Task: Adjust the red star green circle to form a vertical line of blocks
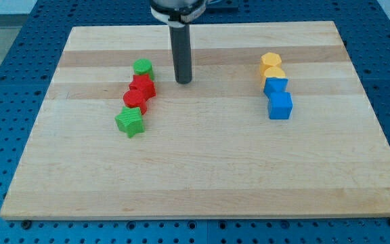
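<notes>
You are seeing my tip (183, 80), a jawless rod, resting on the bench (202, 169) just right of the green circle (143, 67) and red star (143, 87).

The arm enters from the view's top centre, only its pale lower housing showing at the frame edge. From it a straight dark rod hangs upright. My tip (184, 81) sits on the surface in the upper middle, nothing touching its lower end.

Rod tip (183, 81) sits just right of red star (143, 86). Green circle (142, 67) touches the star's far side.
</notes>
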Available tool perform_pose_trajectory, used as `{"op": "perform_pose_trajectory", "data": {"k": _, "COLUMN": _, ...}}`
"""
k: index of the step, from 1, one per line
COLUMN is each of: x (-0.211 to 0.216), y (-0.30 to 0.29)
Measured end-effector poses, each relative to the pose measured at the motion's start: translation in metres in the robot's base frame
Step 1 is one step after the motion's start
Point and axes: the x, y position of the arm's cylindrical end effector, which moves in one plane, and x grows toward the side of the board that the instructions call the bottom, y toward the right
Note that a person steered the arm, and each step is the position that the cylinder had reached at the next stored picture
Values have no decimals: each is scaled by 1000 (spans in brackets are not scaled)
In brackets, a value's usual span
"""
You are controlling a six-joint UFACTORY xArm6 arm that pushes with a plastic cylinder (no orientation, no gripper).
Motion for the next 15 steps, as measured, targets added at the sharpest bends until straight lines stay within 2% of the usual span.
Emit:
{"op": "perform_pose_trajectory", "data": {"k": 5, "x": -8, "y": -8}}
{"op": "perform_pose_trajectory", "data": {"k": 10, "x": 43, "y": -32}}
{"op": "perform_pose_trajectory", "data": {"k": 15, "x": 43, "y": -44}}
